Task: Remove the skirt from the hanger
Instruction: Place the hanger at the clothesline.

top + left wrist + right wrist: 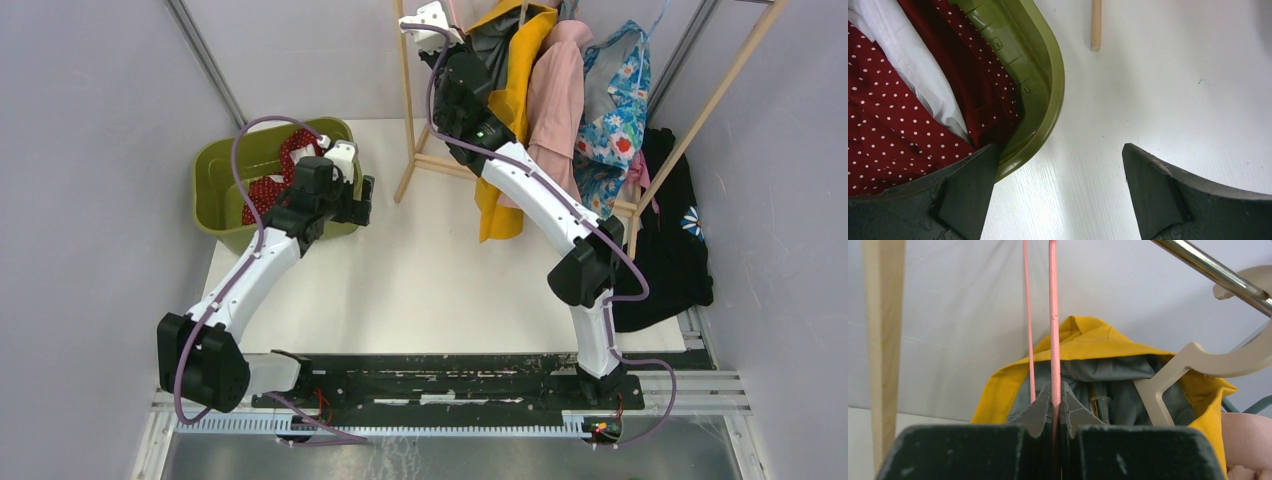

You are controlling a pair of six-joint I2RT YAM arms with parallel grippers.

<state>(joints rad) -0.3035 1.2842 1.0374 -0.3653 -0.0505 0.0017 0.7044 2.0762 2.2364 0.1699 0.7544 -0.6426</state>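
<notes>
Skirt [878,125] is laid in the green bin [1055,90]; pink hanger [1053,315] is pinched by right gripper [1054,392]; left gripper [1059,150] is spread wide

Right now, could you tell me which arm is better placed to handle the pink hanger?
Right: the right gripper is shut on the pink hanger at the rack; the left gripper is open at the green basket.

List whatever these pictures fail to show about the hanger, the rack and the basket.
- Right wrist view: the pink hanger leaves the top edge and vanishes below behind the right gripper shut on it; what hangs from it is unseen.
- Top external view: the top edge cuts off the rail of the clothes rack.
- Top external view: the left arm covers part of the green basket; left wrist view shows one corner only.
</notes>
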